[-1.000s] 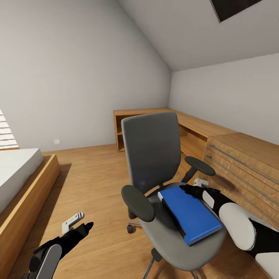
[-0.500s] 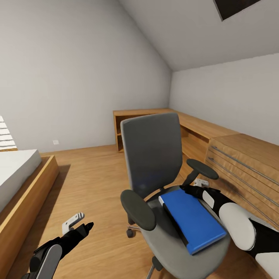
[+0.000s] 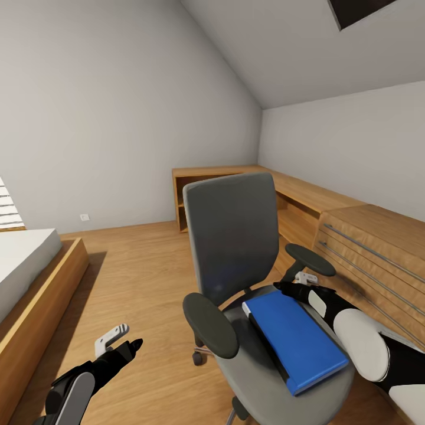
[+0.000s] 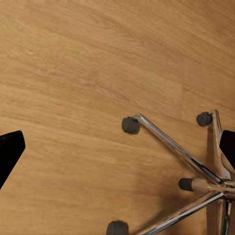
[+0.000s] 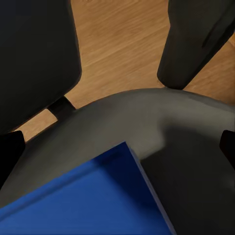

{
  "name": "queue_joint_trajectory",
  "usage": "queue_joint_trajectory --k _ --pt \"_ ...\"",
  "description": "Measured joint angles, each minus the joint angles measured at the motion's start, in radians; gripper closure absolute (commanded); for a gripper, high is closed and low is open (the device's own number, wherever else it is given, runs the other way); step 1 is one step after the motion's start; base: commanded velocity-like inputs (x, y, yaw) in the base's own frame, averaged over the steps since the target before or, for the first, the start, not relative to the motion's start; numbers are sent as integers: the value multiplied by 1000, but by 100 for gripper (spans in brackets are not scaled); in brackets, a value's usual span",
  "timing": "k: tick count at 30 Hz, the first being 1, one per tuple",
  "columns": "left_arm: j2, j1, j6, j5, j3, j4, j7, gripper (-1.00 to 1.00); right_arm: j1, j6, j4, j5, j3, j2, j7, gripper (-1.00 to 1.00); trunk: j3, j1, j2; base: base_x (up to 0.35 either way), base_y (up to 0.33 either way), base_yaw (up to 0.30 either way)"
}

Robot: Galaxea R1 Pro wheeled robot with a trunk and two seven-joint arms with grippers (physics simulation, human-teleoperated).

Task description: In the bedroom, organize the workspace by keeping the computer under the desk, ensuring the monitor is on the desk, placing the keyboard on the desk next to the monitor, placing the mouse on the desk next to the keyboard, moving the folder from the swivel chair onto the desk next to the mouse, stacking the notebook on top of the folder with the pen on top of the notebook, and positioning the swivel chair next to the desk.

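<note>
The folder (image 3: 297, 336) lies flat on the seat of the chair (image 3: 236, 248), toward the seat's right side, so the step of carrying it to the desk is not yet done. The right gripper (image 3: 294, 286) hovers at the folder's far corner, just beside the right armrest; in the right wrist view its two dark fingertips (image 5: 11, 147) stand wide apart with the folder's corner (image 5: 93, 196) and the grey seat between them, so it is spread and holds nothing. The left gripper (image 3: 121, 339) hangs low over the floor (image 3: 136, 265), near left of the chair, also spread, with bare boards and the chair's chrome base (image 4: 181, 152) between its fingers in the left wrist view. To the left is a bed (image 3: 29, 265), and along the right and far walls runs light wooden furniture (image 3: 366, 248). Judging from this, the grasp of the folder is the step in hand; the stacking on it and the placing of the chair are left.
</note>
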Motion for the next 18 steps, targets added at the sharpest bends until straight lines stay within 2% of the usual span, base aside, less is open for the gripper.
queue_joint_trajectory --k 18 --pt "0 0 0 -1 0 0 0 -100 0 0 1 1 0 3 0 -100 0 0 0 7 5 0"
